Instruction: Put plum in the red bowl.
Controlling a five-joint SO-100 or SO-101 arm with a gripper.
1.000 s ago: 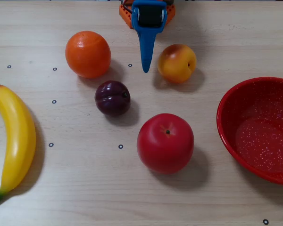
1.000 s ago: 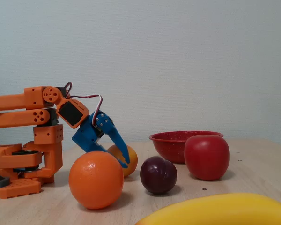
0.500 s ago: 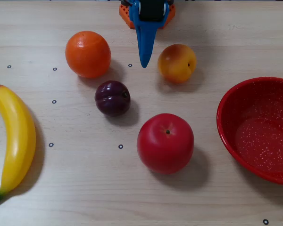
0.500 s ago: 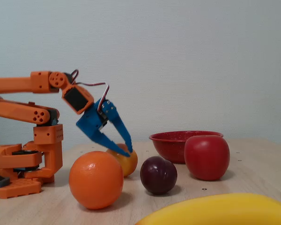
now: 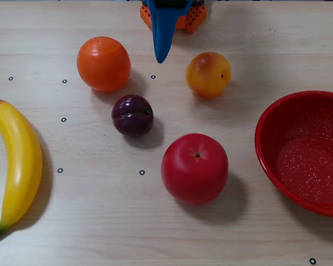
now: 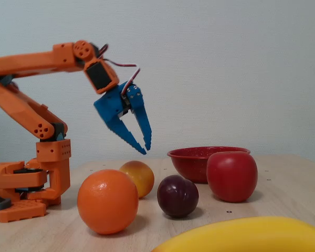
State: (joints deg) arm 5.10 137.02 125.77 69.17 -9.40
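The plum (image 5: 132,115) is a small dark purple fruit lying on the wooden table near the middle; it also shows in the fixed view (image 6: 177,196). The red bowl (image 5: 277,133) with white speckles stands empty at the right edge of the overhead view, and behind the apple in the fixed view (image 6: 191,157). My blue gripper (image 5: 162,57) hangs in the air above the table's far side, well above and beyond the plum. In the fixed view the gripper (image 6: 146,149) points down with its tips together, holding nothing.
A red apple (image 5: 194,168) lies between plum and bowl. A yellow-orange peach (image 5: 208,74) and an orange (image 5: 103,64) flank the gripper. A banana (image 5: 19,160) lies at the left edge. The orange arm base (image 6: 21,184) stands at the table's far side.
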